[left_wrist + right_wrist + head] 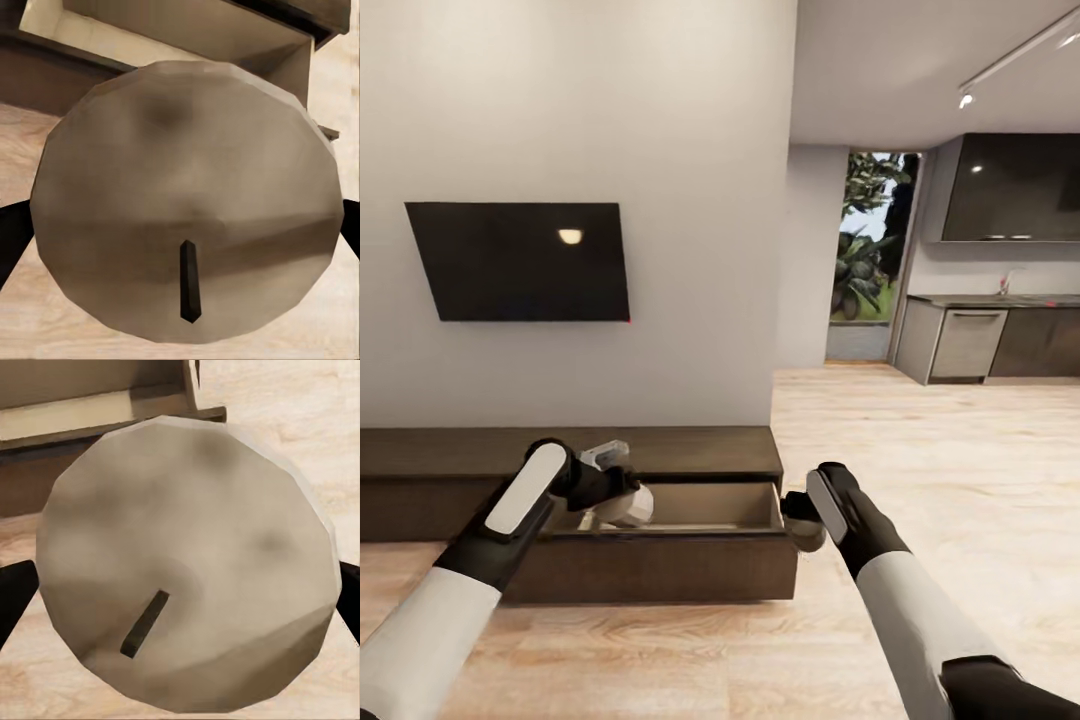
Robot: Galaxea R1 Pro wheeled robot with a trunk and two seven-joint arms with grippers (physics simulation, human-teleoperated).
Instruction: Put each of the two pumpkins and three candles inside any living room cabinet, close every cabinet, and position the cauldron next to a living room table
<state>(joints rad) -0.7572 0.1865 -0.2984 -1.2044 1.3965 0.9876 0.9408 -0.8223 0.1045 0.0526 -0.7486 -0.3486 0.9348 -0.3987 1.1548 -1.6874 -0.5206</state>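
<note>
The long, low dark-brown cabinet [690, 452] stands against the wall with one drawer [710, 508] pulled out, its inside pale beige. My left gripper [618, 498] hangs over the drawer's left part, shut on a pale round candle [632, 506]. From the left wrist this candle [187, 195] is a beige disc with a dark wick, black fingers [9, 240] at its sides. My right gripper [805, 520] is just outside the drawer's right front corner, shut on a second candle [811, 537], [187, 555] between black fingers [11, 600]. The pumpkins, cauldron and table are out of view.
A dark TV [520, 260] hangs on the wall above the cabinet. Light wood floor [960, 470] stretches to the right toward a kitchen with dark grey cabinets [1010, 340] and a glass door with plants [870, 240].
</note>
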